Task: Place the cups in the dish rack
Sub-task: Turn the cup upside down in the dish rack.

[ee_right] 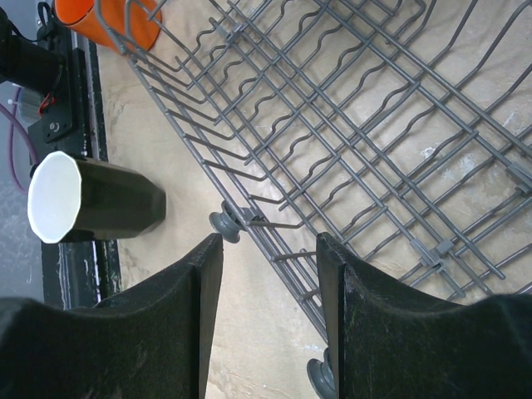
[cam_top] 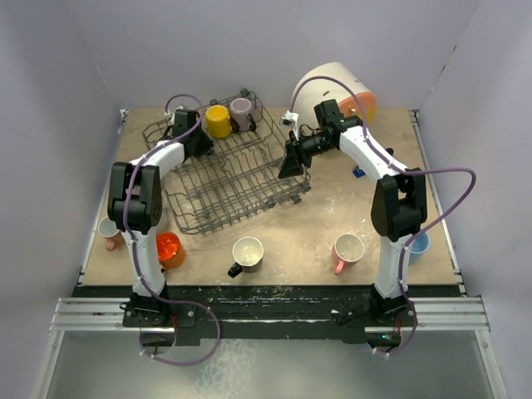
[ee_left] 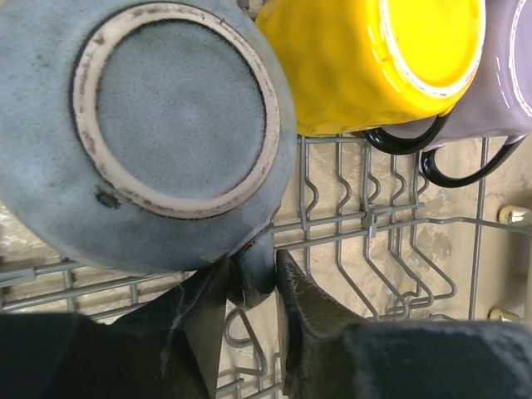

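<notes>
Near our table's point(cam_top: 324, 216) front edge stand a black cup point(cam_top: 247, 253) and a pink cup point(cam_top: 347, 249). Mid-table the dish rack point(cam_top: 224, 183) sits askew, with our right claw point(ee_right: 270, 249) open astride its rim. At the rack's far corner our left claw point(ee_left: 253, 266) flanks an upturned blue cup's point(ee_left: 150, 125) handle; we cannot tell whether it grips. Pale walls point(cam_top: 249, 41) enclose three sides.

Lab test booth: blank walls point(cam_top: 249, 41), table point(cam_top: 316, 229) on aluminium rails point(cam_top: 91, 314).

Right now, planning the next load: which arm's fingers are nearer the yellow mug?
Left. The left fingers are beside the yellow mug inside the dish rack; the right fingers are at the rack's right rim, farther off.
</notes>
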Robot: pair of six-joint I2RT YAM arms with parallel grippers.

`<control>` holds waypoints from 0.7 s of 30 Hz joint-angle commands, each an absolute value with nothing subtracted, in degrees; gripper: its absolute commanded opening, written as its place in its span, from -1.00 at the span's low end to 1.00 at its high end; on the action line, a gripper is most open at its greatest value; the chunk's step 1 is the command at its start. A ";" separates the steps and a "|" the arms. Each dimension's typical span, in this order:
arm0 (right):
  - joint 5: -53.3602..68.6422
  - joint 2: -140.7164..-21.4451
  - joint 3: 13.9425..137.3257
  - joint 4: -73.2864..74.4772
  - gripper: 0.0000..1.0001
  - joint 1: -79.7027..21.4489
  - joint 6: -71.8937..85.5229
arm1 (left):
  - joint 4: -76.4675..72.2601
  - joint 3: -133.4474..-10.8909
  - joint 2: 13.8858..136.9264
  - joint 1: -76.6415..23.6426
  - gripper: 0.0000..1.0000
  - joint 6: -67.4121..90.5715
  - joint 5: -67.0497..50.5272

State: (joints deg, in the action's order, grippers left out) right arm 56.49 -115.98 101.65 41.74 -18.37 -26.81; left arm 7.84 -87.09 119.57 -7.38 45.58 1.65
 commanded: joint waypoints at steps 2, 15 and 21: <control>57.48 -114.96 103.13 43.02 0.03 -18.47 -28.18 | 6.10 -84.91 114.01 -6.06 -0.28 42.76 3.82; 57.48 -115.08 103.18 43.24 0.03 -18.46 -28.40 | 6.31 -79.87 105.30 -6.06 -0.18 33.60 4.46; 57.48 -114.87 102.80 43.13 0.03 -18.50 -28.43 | 5.53 -73.67 99.99 -4.95 -0.22 31.45 8.85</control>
